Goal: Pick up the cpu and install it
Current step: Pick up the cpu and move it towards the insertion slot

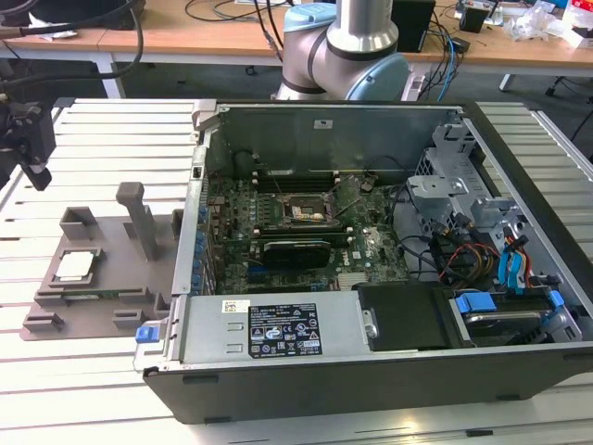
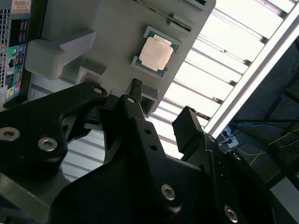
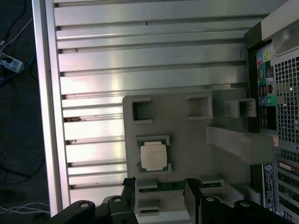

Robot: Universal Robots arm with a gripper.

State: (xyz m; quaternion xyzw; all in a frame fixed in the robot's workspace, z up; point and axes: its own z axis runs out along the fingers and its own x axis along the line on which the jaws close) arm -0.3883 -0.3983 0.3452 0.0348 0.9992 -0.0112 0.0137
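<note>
The cpu is a small silver square lying flat in a recess of the grey holder block, at the exterior view's left, beside the open computer case. My gripper hangs above the table, off to the left of the holder and clear of the chip. In both wrist views the cpu lies a little beyond my black fingers. The gripper is open with nothing between its fingers. The dark metal-framed socket sits on the green motherboard inside the case.
The holder block carries upright posts near the chip. The case's side wall stands just right of the holder. Cables and a drive cage fill the case's right half. A ribbed metal tabletop surrounds everything.
</note>
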